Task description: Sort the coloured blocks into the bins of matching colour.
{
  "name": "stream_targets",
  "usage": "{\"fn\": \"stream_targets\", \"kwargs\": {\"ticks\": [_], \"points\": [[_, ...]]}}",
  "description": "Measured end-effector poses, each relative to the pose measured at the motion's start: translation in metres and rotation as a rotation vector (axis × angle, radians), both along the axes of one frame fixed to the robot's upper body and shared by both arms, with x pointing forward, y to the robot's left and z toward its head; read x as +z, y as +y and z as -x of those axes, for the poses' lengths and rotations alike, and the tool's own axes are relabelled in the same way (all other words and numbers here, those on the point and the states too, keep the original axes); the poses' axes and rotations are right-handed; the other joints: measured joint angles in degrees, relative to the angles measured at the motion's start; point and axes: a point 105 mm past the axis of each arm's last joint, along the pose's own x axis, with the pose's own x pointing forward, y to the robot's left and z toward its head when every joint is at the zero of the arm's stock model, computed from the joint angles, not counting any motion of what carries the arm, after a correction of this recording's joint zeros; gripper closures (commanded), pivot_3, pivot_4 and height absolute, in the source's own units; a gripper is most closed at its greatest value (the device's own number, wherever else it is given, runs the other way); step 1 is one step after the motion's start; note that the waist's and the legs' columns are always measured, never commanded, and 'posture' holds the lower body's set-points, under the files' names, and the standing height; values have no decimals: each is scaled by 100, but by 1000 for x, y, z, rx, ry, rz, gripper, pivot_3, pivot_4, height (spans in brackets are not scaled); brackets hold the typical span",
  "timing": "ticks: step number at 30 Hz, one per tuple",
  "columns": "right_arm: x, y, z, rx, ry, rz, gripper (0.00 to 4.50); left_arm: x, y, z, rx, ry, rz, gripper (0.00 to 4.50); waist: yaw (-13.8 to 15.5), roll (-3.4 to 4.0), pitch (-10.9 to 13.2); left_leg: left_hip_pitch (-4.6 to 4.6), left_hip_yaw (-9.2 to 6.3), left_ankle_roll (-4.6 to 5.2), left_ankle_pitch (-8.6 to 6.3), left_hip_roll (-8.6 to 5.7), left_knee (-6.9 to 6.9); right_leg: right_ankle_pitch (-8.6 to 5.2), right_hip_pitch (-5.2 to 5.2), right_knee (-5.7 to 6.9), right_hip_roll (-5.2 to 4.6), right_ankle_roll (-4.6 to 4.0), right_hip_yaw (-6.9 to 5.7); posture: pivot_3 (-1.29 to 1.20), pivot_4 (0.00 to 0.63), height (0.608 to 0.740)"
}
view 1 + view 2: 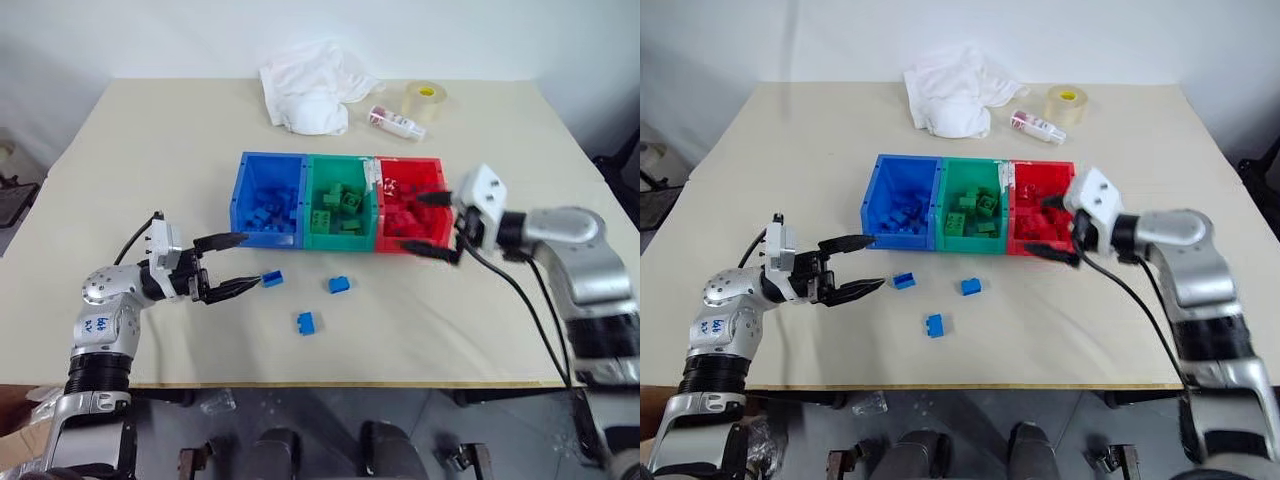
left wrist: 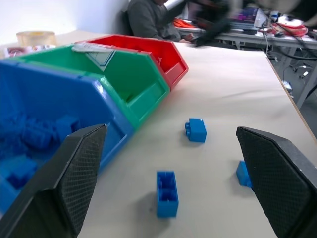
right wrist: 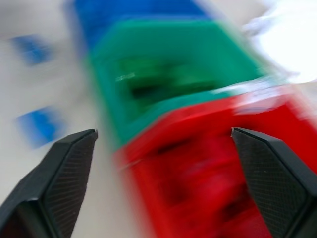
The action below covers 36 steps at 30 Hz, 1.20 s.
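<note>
Three joined bins sit on a table (image 1: 150, 140): one blue bin (image 1: 268, 200), one green bin (image 1: 339, 202), one red bin (image 1: 409, 205). Three loose blue blocks lie at 6 o'clock of them (image 1: 272, 279) (image 1: 339, 285) (image 1: 306, 322). At 12 o'clock: one white cloth (image 1: 312, 85), one tape roll (image 1: 426, 100), one small bottle (image 1: 396, 122).

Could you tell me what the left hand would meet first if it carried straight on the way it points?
Probably the nearest blue block, lying just past the open left hand; depth is uncertain.
</note>
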Motion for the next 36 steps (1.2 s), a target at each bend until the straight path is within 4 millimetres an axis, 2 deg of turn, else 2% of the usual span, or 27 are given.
{"fn": "stream_targets", "kwargs": {"ticks": [8, 10, 13, 17, 20, 23, 27, 29, 33, 36], "points": [[-14, -61, 56, -102, 135, 117, 8, -1, 1, 2, -17, -3, -17, 0, 98, 0, 0, 3, 14, 0, 0, 7, 4, 0, 5, -5, 3, 0, 5, 0, 150, 740], [-19, -66, 64, -110, 172, 127, 8, -1, 2, 2, -14, -3, -21, 0, 98, -1, 0, 4, 18, 0, 0, 7, 4, 0, 5, -5, 3, 0, 7, 0, 150, 740], [-18, -61, 65, -96, 177, 120, 8, 0, 3, 3, -20, -4, -23, 0, 62, 0, 0, 12, 34, 0, 0, 15, 3, 0, 4, -8, 4, 0, 11, 0, 150, 740], [-17, -37, 58, -32, 170, 92, 8, 0, 4, 3, -20, -4, -21, 0, 71, -1, 0, 11, 35, 0, 0, 18, 3, 0, 2, -10, 4, 0, 11, 0, 150, 740], [-23, 9, 45, 93, 170, -10, 8, 0, 7, 3, -9, -4, -20, 0, 51, -4, 1, 11, 34, -1, 1, 18, 3, 0, 1, -14, 5, 0, 11, 0, 150, 740], [-38, 43, 37, 182, 210, -52, 8, 2, 6, 4, -7, -15, -22, 0, 70, -3, 1, 7, 23, -2, 1, 14, -1, 0, -6, -8, 4, 0, 9, 0, 150, 740], [-49, 70, 20, 230, 210, -55, 8, -4, 10, 10, 17, 2, -22, 0, 52, -7, 0, 6, 10, 2, -1, 1, 0, 0, -1, -5, -1, 0, 9, 0, 150, 740], [-64, 90, 12, 265, 226, -34, 8, -6, 7, 14, 13, 2, -23, 0, 30, -8, 1, 6, 8, 1, -1, 6, -1, 0, -3, -4, 3, 0, 5, 0, 150, 740], [-86, 100, 0, 250, 256, -11, 8, -4, 8, 18, 25, -9, -18, 0, 28, -7, 0, 6, 2, -1, 1, 4, 0, 0, -3, 2, 2, 0, 1, 0, 150, 740], [-89, 101, -8, 237, 238, 2, 650, -7, 10, 22, 41, 5, -16, 0, -7, -7, 0, 7, 0, -1, 0, 5, -1, 0, -3, 3, 3, -1, 1, 0, 150, 740]]}}
